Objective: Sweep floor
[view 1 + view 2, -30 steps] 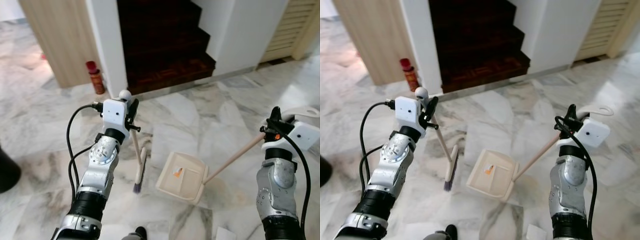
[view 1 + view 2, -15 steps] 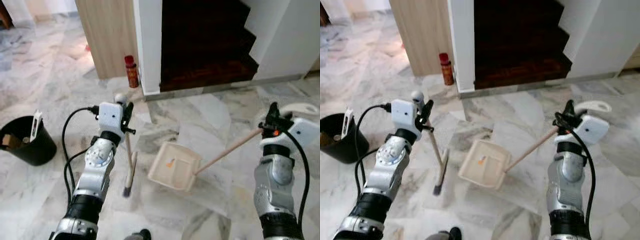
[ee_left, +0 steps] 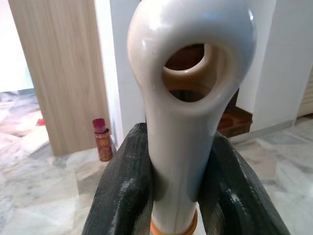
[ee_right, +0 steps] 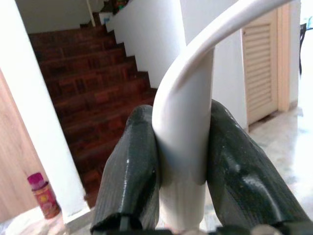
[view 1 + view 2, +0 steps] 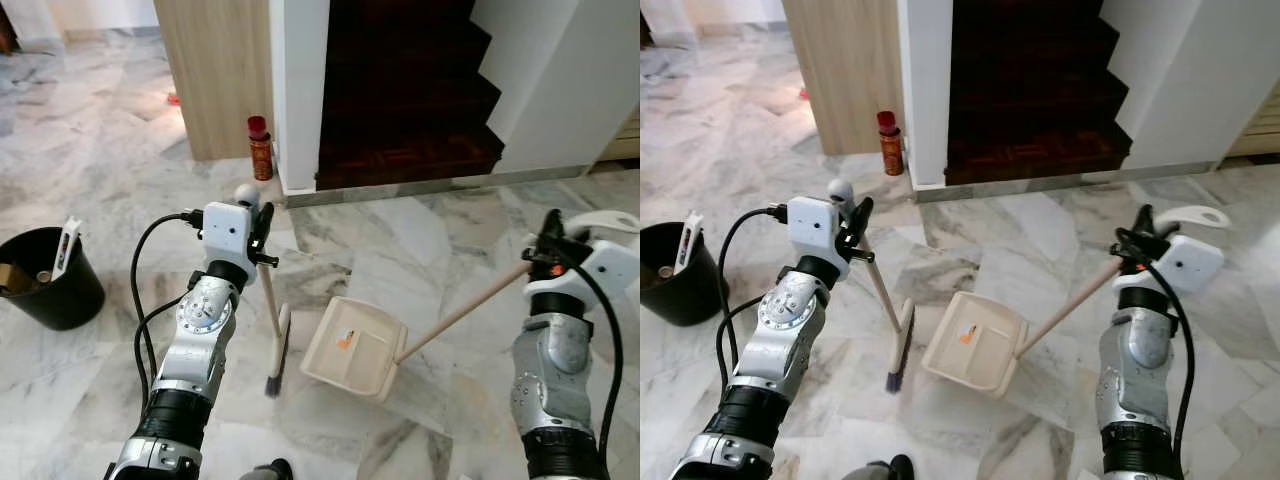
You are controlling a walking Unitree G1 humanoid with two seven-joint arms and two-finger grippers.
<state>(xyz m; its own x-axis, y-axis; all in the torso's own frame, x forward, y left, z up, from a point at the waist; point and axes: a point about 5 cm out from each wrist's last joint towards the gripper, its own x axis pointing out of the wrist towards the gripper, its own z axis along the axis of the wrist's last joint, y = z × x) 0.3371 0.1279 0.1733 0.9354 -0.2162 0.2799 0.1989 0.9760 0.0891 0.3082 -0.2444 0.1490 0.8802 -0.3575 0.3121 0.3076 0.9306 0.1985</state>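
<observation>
Your left gripper (image 3: 178,196) is clamped on the broom handle (image 3: 188,107), both black fingers (image 3: 124,186) pressed against the cream grip just under its hanging hole. Below that gripper the handle runs down to the broom (image 5: 277,345), whose bristle head rests on the marble floor (image 5: 420,230) just to the right of the left arm. Your right gripper (image 4: 181,161) is likewise closed on the curved white grip of the dustpan handle (image 4: 183,117), fingers tight on either side of it. From the right gripper the wooden shaft (image 5: 460,312) slants down and inward to the dustpan (image 5: 350,348), which sits on the floor between your two arms, just beside the broom head but not touching it. You can see a small orange scrap (image 5: 345,342) lying inside the pan. Out to the left of your left gripper stands a black bin (image 5: 45,280) with a white item sticking up from its rim. Farther ahead of the left gripper a red bottle (image 5: 260,147) stands on the floor against the foot of a white pillar (image 5: 297,80), with a wooden panel (image 5: 210,70) next to it. Beyond both grippers dark wooden stairs (image 5: 405,90) climb away, and past the right gripper a louvred door (image 4: 261,63) stands at the far wall.
</observation>
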